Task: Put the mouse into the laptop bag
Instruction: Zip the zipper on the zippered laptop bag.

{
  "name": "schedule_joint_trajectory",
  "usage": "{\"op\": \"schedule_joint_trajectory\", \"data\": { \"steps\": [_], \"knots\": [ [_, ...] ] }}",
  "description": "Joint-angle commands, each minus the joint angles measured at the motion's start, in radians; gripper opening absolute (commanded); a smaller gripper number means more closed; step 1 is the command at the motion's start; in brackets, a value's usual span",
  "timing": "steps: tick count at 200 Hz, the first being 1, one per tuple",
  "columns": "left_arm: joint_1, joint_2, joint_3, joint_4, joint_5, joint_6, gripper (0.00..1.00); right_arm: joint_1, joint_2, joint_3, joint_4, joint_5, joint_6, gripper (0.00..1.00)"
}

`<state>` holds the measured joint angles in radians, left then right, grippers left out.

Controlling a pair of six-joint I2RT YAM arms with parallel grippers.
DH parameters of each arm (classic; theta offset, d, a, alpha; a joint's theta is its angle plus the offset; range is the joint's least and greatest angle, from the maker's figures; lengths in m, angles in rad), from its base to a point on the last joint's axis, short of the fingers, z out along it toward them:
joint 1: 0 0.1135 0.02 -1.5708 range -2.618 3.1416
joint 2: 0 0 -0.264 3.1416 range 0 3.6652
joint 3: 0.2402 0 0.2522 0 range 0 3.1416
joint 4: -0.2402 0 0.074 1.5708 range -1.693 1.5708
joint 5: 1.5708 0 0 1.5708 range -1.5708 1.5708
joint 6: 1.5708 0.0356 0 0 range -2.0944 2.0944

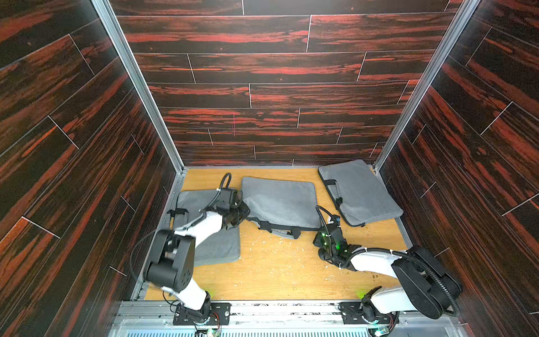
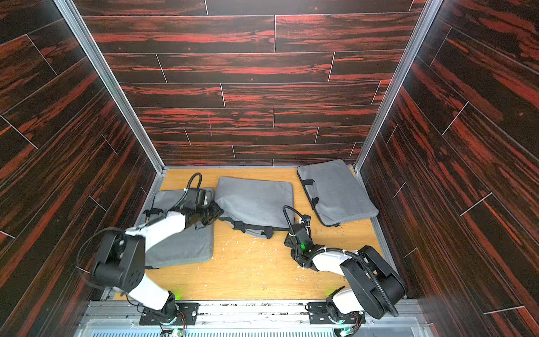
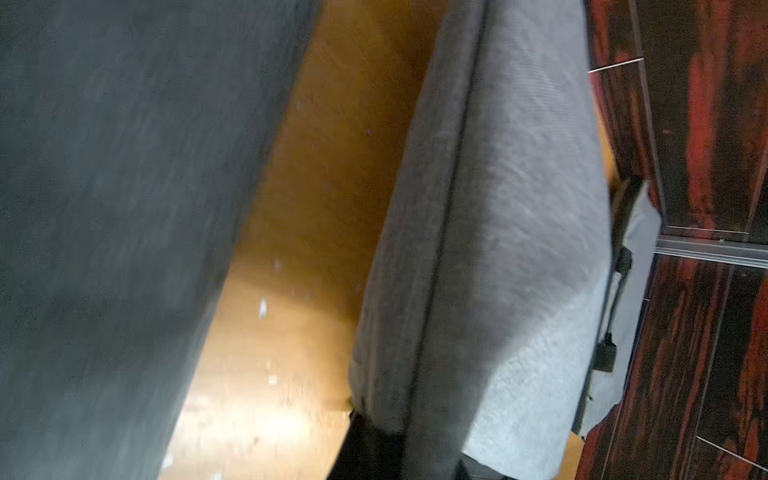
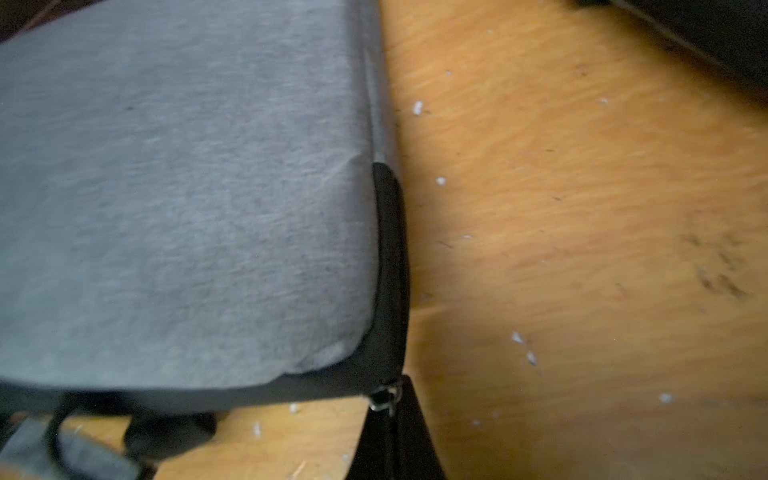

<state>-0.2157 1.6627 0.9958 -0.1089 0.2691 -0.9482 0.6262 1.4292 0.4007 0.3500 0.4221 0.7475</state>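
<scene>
Dark red wood-grain walls (image 1: 262, 67) box in a scuffed plywood counter (image 1: 277, 271) flecked with white bits. Three grey bags lie on it: left bag (image 1: 215, 245) at 9 o'clock under the left arm, right bag (image 1: 361, 192) at 2 o'clock, and the laptop bag (image 1: 281, 201) in the middle toward 12.

Left tool (image 1: 240, 214) sits against the laptop bag's 8 o'clock corner. Its wrist view is blurred and close, but it clamps the fabric.

Right tool (image 4: 397, 419) is at the 4 o'clock corner, jaws closed. Its tip is right at the metal zipper pull (image 4: 384, 399), maybe pinching it.

The mouse shows in none of the views, so I can't tell where it is.
</scene>
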Motion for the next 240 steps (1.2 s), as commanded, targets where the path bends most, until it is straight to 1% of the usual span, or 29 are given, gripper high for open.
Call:
{"op": "schedule_joint_trajectory", "data": {
  "steps": [1, 10, 19, 29, 33, 42, 49, 54, 62, 64, 67, 81, 88, 100, 110, 126, 139, 147, 162, 175, 192, 212, 220, 233, 240],
  "knots": [
    [0.092, 0.049, 0.148, 0.101, -0.188, 0.028, 0.05, 0.03, -0.003, -0.022, -0.097, 0.15, 0.003, 0.0],
    [0.092, 0.084, 0.193, 0.085, -0.174, 0.024, 0.09, 0.07, 0.002, -0.004, -0.106, 0.168, 0.007, 0.0],
    [0.093, 0.149, 0.241, 0.064, -0.173, 0.016, 0.14, 0.1, 0.009, 0.021, -0.128, 0.179, 0.015, 0.0],
    [0.093, 0.196, 0.294, 0.045, -0.175, 0.015, 0.25, 0.132, 0.018, 0.045, -0.151, 0.183, 0.022, 0.0],
    [0.093, 0.213, 0.318, 0.036, -0.178, 0.016, 0.31, 0.144, 0.022, 0.053, -0.154, 0.187, 0.023, 0.0],
    [0.095, 0.245, 0.371, 0.001, -0.191, 0.024, 0.5, 0.174, 0.03, 0.067, -0.155, 0.2, 0.025, 0.0],
    [0.095, 0.266, 0.408, -0.028, -0.2, 0.029, 0.61, 0.195, 0.04, 0.077, -0.154, 0.21, 0.026, 0.0],
    [0.095, 0.276, 0.425, -0.044, -0.203, 0.034, 0.7, 0.214, 0.047, 0.086, -0.153, 0.214, 0.029, 0.0],
    [0.095, 0.282, 0.449, -0.069, -0.206, 0.039, 0.9, 0.245, 0.062, 0.102, -0.148, 0.223, 0.03, 0.0],
    [0.095, 0.284, 0.453, -0.076, -0.205, 0.039, 0.97, 0.251, 0.067, 0.108, -0.147, 0.227, 0.03, 0.0],
    [0.095, 0.282, 0.461, -0.093, -0.205, 0.039, 0.99, 0.263, 0.075, 0.118, -0.148, 0.23, 0.03, 0.0],
    [0.093, 0.25, 0.47, -0.152, -0.208, 0.045, 1.0, 0.311, 0.116, 0.176, -0.181, 0.248, 0.034, 0.0],
    [0.092, 0.214, 0.441, -0.146, -0.199, 0.037, 1.0, 0.328, 0.138, 0.204, -0.194, 0.252, 0.034, 0.0],
    [0.086, 0.133, 0.353, -0.086, -0.168, 0.016, 1.0, 0.353, 0.172, 0.234, -0.182, 0.256, 0.026, 0.0],
    [0.071, 0.039, 0.255, -0.026, -0.163, -0.008, 1.0, 0.367, 0.196, 0.247, -0.151, 0.25, 0.014, 0.0],
    [0.034, -0.107, 0.07, 0.078, -0.173, -0.079, 1.0, 0.38, 0.229, 0.268, -0.122, 0.23, 0.007, 0.0],
    [0.004, -0.216, -0.077, 0.156, -0.17, -0.158, 1.0, 0.387, 0.243, 0.288, -0.123, 0.207, 0.008, 0.0],
    [-0.013, -0.279, -0.174, 0.235, -0.166, -0.21, 1.0, 0.394, 0.248, 0.292, -0.112, 0.201, -0.002, 0.0],
    [-0.058, -0.379, -0.343, 0.384, -0.184, -0.294, 1.0, 0.412, 0.257, 0.292, -0.074, 0.196, -0.031, 0.0],
    [-0.115, -0.438, -0.445, 0.483, -0.218, -0.347, 1.0, 0.424, 0.263, 0.284, -0.031, 0.184, -0.053, 0.0],
    [-0.185, -0.463, -0.481, 0.507, -0.233, -0.389, 1.0, 0.441, 0.257, 0.266, 0.03, 0.135, -0.067, 0.0],
    [-0.244, -0.415, -0.472, 0.542, -0.2, -0.418, 1.0, 0.474, 0.256, 0.262, 0.08, 0.117, -0.09, 0.0],
    [-0.265, -0.383, -0.488, 0.604, -0.196, -0.442, 1.0, 0.483, 0.264, 0.262, 0.098, 0.119, -0.103, 0.0],
    [-0.3, -0.329, -0.541, 0.773, -0.214, -0.487, 1.0, 0.49, 0.276, 0.262, 0.12, 0.11, -0.108, 0.0],
    [-0.316, -0.299, -0.555, 0.835, -0.219, -0.509, 0.99, 0.491, 0.28, 0.256, 0.142, 0.096, -0.108, 0.0]
  ]
}}
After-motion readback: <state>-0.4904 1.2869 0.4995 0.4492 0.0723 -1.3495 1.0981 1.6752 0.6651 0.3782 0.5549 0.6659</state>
